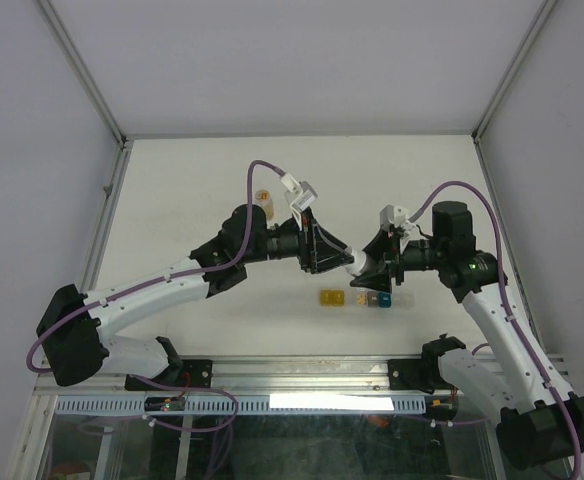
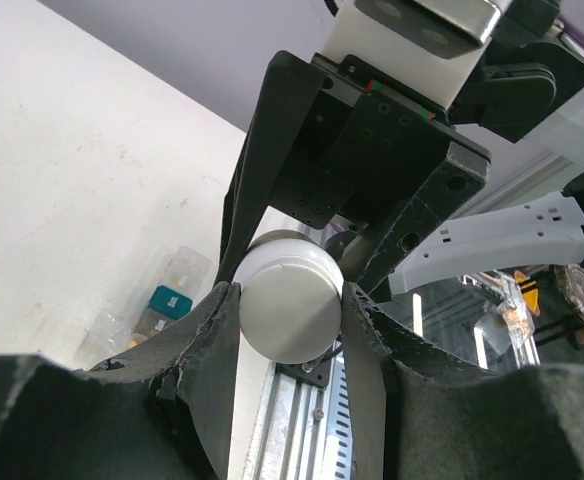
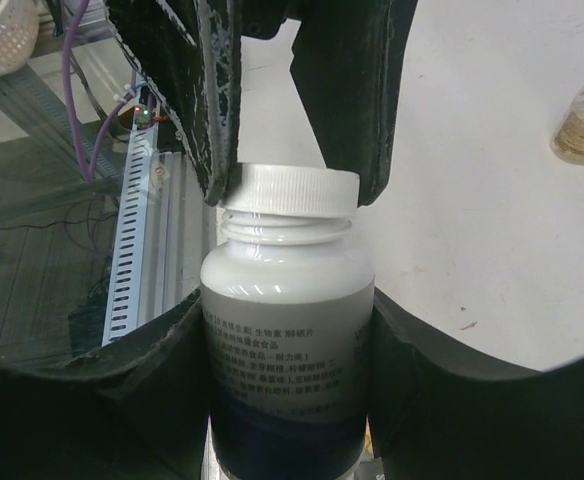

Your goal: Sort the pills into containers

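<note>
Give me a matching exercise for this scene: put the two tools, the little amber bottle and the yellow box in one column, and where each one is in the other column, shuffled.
Column one
1. left tool
2. right tool
3. amber bottle
4. yellow box

Column two
A. closed around the body of the white bottle
B. left end of the container strip, seen from the top camera
C. clamped on the white cap
D. standing on the table, beyond the left arm

Pairs: 1-C, 2-A, 3-D, 4-B

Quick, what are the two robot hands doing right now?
Left gripper: shut on the white cap.
Right gripper: shut on the white bottle.
</note>
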Robot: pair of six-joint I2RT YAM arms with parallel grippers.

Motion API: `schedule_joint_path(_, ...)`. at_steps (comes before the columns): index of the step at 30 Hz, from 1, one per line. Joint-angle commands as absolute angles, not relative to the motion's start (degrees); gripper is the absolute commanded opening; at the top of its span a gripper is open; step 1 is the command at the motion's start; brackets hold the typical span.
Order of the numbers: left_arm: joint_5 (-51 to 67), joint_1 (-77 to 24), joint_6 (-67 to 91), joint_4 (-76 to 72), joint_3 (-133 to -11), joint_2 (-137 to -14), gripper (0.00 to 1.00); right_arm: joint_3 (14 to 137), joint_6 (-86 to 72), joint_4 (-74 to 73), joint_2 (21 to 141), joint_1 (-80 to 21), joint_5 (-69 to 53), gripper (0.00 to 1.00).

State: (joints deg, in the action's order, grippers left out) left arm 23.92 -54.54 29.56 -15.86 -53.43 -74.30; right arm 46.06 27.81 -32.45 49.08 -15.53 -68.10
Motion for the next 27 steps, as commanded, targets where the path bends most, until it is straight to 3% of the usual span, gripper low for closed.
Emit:
schedule_joint_path(1,31.89,-56.36,25.83,-17.74,-52.77,-74.93,0.24,47.23,25.98,-24.37,48.07,-15.82,-74.89,0.0)
schedule_joint_path(17,48.52,-56.27,-16.18,5.09,-62.24,-83.55,0.26,46.82,25.58,-23.91,47.83,-15.72,-74.98,0.0)
schedule_joint_path(22,53.17,-53.4,-21.06,8.45,-65.19,-84.24,0.26,46.87,25.72,-24.07,47.42,-15.61,-74.98,0.0)
schedule_joint_path(27,52.15,-51.93,-21.22,7.77,-66.53,-83.32,0.39,46.85,26.01,-24.26,47.12,-15.43,-75.23,0.0)
